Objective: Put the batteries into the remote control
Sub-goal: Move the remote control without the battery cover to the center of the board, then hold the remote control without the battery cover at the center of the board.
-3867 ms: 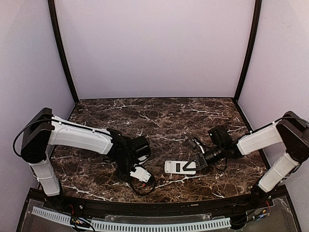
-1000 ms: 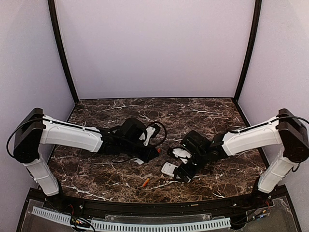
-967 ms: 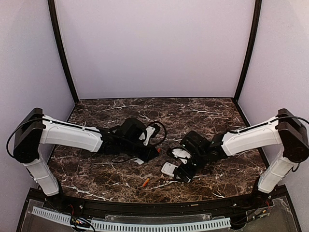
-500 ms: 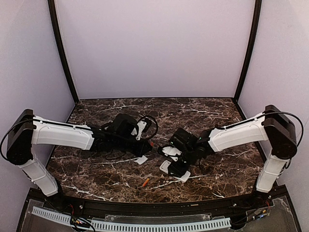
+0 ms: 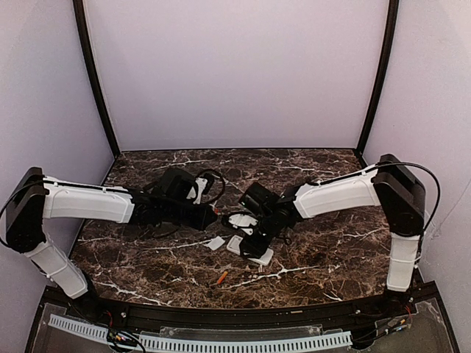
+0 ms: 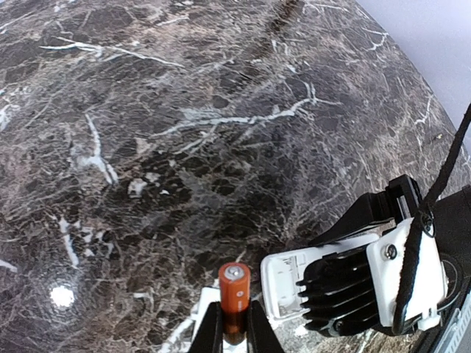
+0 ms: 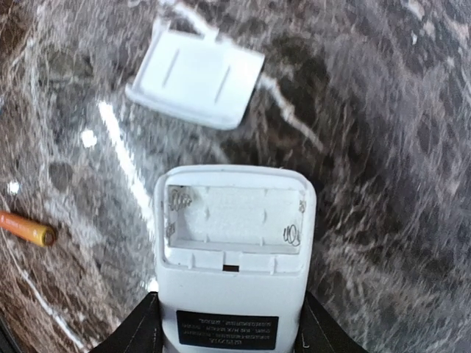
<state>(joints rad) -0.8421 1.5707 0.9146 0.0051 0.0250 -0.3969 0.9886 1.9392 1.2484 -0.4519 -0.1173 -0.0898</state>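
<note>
Nothing is loaded yet. The small white plastic remote control [image 7: 234,243], clamped in the right gripper [image 7: 228,331] at lower centre, shows an empty bay. The left gripper [image 6: 229,327] pinches 1 thin orange cylindrical battery [image 6: 234,294]; the 2nd battery [image 7: 26,228] lies on the dark marble table [image 7: 383,147], near the front centre.

High overview from behind; two close downward wrist views, all three on the remote control [image 5: 249,248]
</note>
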